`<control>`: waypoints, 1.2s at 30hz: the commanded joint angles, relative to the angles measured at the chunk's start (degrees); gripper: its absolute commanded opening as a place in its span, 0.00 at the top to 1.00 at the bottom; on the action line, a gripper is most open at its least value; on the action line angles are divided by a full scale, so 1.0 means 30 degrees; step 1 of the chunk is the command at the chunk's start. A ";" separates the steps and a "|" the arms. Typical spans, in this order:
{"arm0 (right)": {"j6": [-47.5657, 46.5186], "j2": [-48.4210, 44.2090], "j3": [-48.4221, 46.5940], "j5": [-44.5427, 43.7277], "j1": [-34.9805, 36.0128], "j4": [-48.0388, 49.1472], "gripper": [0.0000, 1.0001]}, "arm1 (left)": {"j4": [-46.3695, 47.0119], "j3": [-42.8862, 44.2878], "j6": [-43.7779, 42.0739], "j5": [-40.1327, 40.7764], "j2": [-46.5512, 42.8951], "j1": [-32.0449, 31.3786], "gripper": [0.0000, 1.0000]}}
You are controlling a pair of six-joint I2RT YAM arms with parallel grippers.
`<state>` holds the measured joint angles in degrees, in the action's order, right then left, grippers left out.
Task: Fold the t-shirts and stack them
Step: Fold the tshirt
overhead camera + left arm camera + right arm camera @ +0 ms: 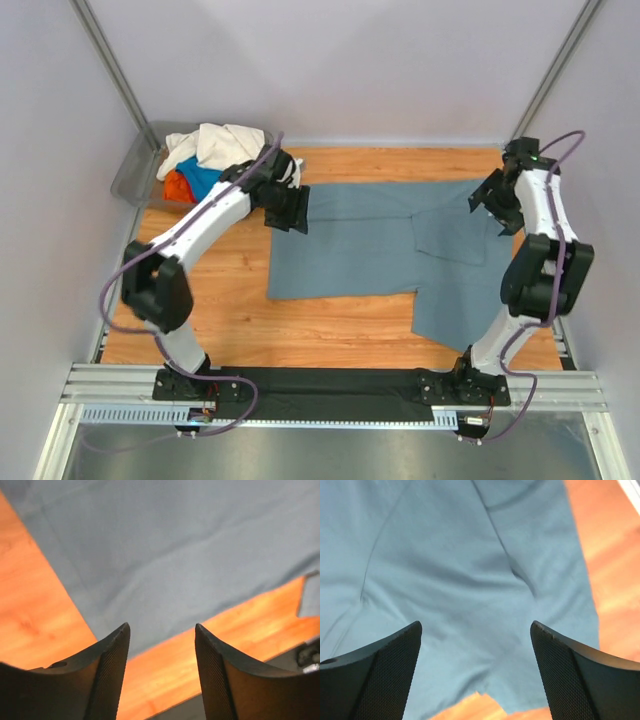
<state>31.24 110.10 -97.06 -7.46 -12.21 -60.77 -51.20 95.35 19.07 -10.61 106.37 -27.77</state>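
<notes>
Grey-blue shirt: spread flat on table, centre-right, laid out for folding.
L gripper: jaws apart, empty, over shirt's left edge; prob. set to pinch it.
R gripper: jaws wide apart, empty, above far-right sleeve area.
Other shirts: heaped in bin, far-left, not yet folded.

Bare wood of the table is lying open left of and in front of the flat slate grey-blue t-shirt. The grey bin, heaped with shirts, is crowding the far left corner beside the left arm. The right arm is standing close to the right wall.
</notes>
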 commanded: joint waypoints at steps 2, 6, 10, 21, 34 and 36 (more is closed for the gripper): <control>0.0279 -0.4264 0.3459 0.2076 -0.0033 0.0250 0.09 | 0.1068 -0.5874 0.2249 0.0110 -0.5155 0.0232 0.43; -0.0218 -0.7516 0.7029 0.3044 0.0172 0.0832 0.11 | 0.2124 -1.0535 0.4303 -0.0474 -0.8406 0.0993 0.53; -0.0833 -0.9539 0.8589 0.3510 0.0231 0.0425 0.11 | 0.2301 -1.3262 0.5682 0.0133 -0.9965 0.1522 0.43; -0.1156 -1.3996 1.1989 0.2782 0.0173 0.0365 0.08 | 0.4906 -1.6754 0.9521 0.1340 -1.0120 0.2108 0.35; -0.1509 -1.4377 1.4420 0.1581 -0.3777 0.0539 0.09 | 0.4291 -1.5816 1.0196 0.1137 -0.6307 0.2108 0.44; -0.1422 -1.4348 1.4655 0.1435 -0.4162 0.0745 0.10 | 0.4644 -1.5642 1.0079 0.0872 -0.5634 0.2108 0.44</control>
<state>27.38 68.03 -53.98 -0.62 -22.92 -60.38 -38.06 46.39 48.29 -7.40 87.55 -21.69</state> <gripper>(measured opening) 0.903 0.554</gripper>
